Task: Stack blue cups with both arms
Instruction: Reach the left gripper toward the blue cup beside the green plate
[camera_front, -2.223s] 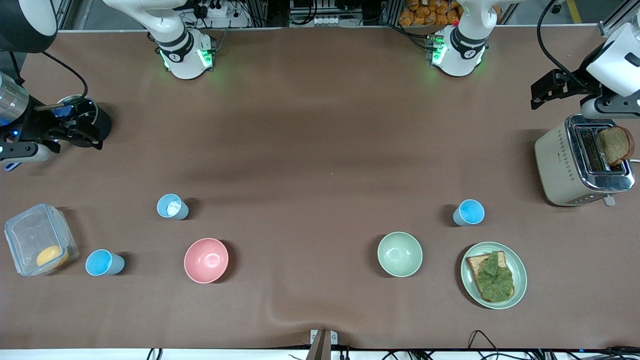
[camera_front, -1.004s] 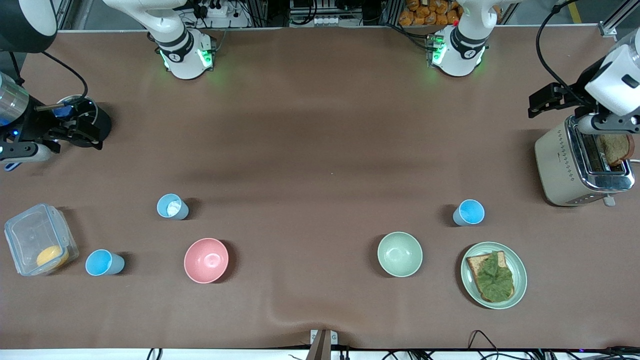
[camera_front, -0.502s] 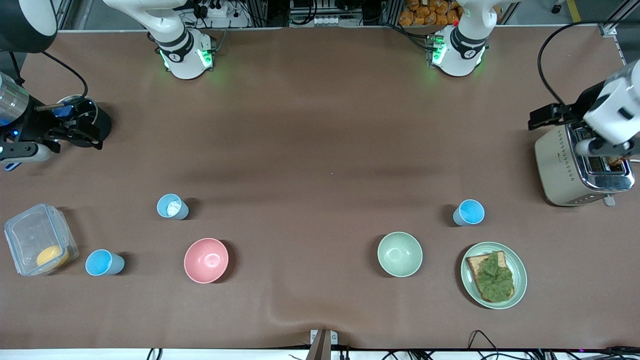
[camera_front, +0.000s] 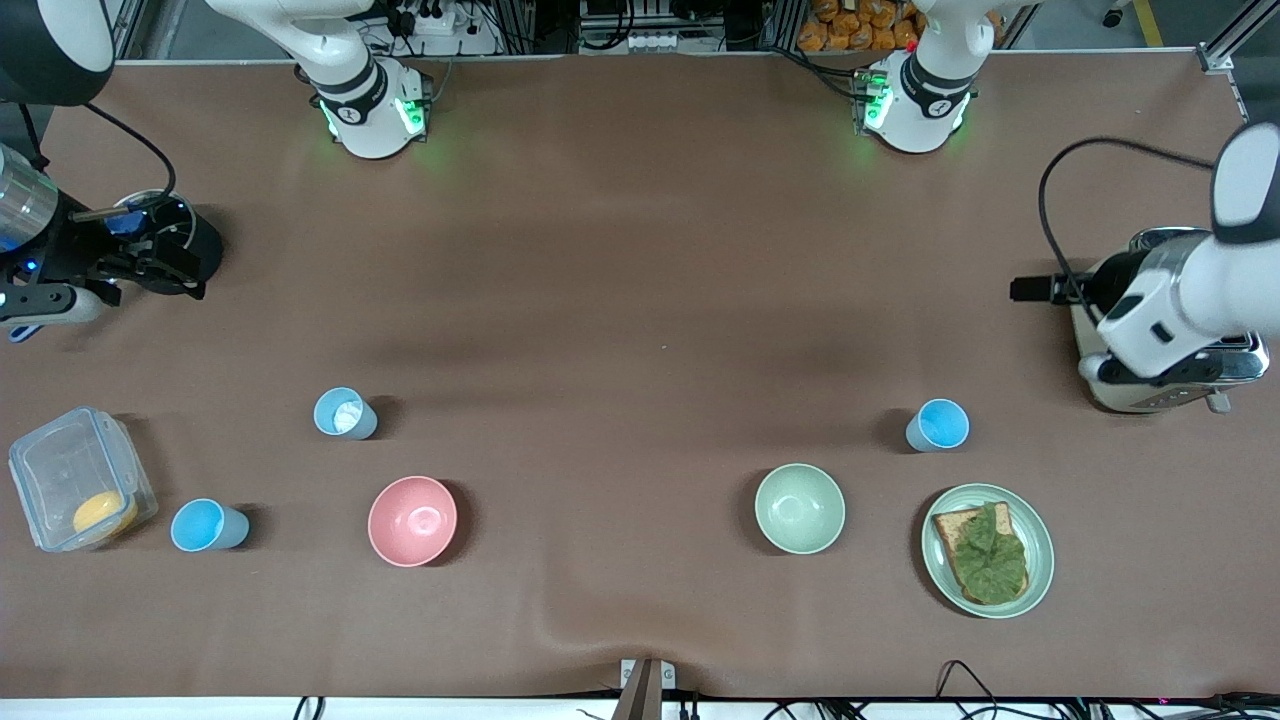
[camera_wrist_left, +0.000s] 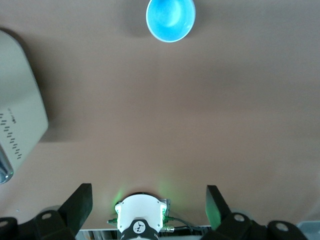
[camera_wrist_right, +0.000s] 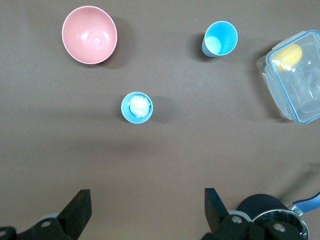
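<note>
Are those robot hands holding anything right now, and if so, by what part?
Nothing is held. The left gripper and the right gripper are both open and empty, above bare table.

From high across the brown-covered table (camera_front: 640, 260) we face both bases. Each wrist camera looks down from well up; we share the paler white-patched blue plastic tumbler (camera_front: 344, 413) (camera_wrist_right: 137, 107) and, probably, the brighter sky-blue tumbler (camera_front: 939, 424) (camera_wrist_left: 170, 19).

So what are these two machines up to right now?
Nothing is being held yet. Three blue cups stand apart and unstacked: one with a white patch inside, one beside the clear container, one near the toaster. The left gripper hangs open by the toaster, looking down at that cup. The right gripper, also open, hangs at the right arm's end, beside a black pot.
</note>
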